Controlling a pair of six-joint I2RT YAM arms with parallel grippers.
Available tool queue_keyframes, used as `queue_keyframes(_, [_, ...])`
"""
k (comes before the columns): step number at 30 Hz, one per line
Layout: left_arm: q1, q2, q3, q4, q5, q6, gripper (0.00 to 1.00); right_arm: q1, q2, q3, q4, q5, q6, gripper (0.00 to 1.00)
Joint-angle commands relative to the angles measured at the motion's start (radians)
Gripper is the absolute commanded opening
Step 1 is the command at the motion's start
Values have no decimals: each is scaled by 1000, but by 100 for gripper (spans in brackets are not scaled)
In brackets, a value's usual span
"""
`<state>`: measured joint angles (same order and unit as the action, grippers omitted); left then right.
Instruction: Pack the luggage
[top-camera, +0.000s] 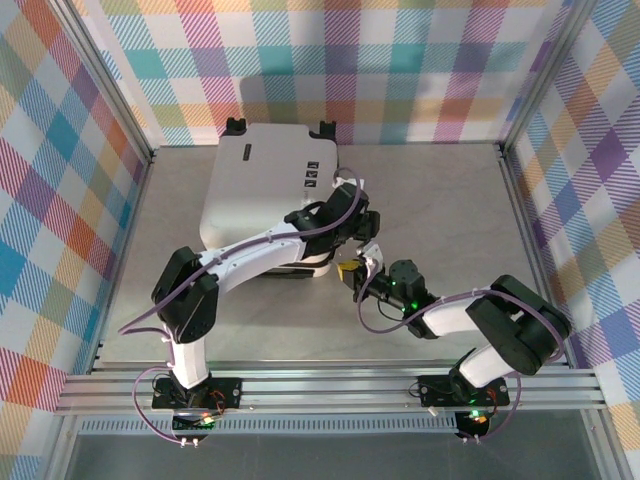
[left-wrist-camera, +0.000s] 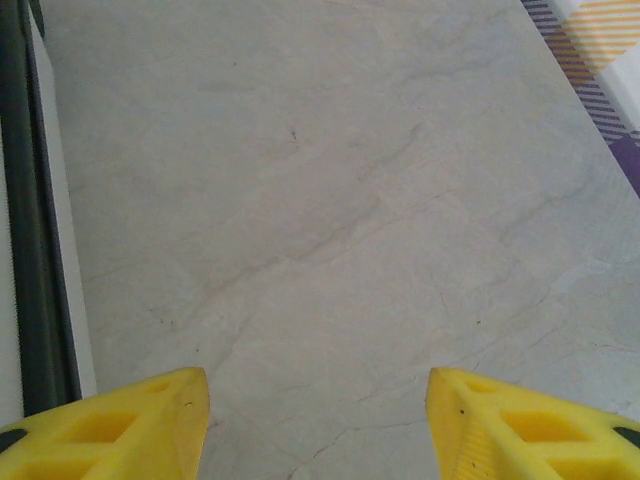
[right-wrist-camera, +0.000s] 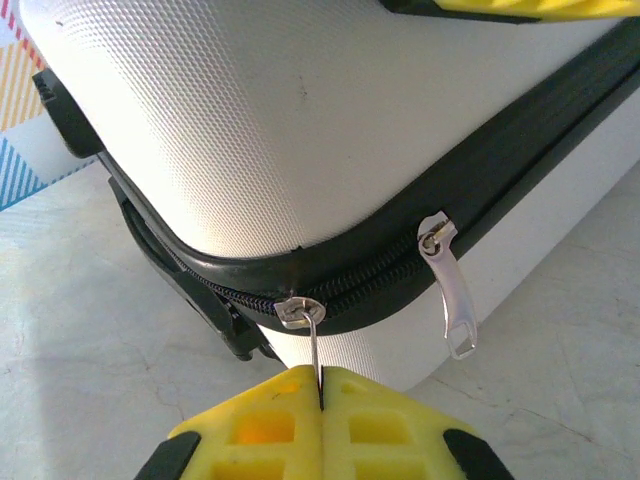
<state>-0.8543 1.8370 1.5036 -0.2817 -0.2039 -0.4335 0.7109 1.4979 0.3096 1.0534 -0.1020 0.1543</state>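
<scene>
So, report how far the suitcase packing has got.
Done: the luggage lies closed, shells together. In hand: the right end effector is shut on a zipper pull at the corner seam; a second pull hangs free. The left end effector is open over the table, holding nothing. Left: running the zipper round; how much is already zipped I cannot tell.

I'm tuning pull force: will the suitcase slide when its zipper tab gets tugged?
Probably slides: the luggage lies flat on a smooth table. Its textured hard shell should stay stiff. The thin zipper pull pinched in the right gripper likely pivots freely.
</scene>
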Motion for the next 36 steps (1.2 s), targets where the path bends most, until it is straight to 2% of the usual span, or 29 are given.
queue_keyframes(1, [47,-39,-94,-221,-110,23,59,-21,1,11,25,151,8,0])
queue_keyframes(10, [55,-83,-171,-226,-134,-5,59,-21,27,56,-1,378,104,0])
queue_keyframes(21, [58,-99,-182,-215,-123,-8,59,-26,156,145,-2,532,209,0])
queue_keyframes(34, [60,-141,-172,-223,-137,17,59,-34,188,152,31,504,236,0])
queue_keyframes(36, [61,-166,-168,-223,-140,26,59,-39,181,157,17,471,223,0])
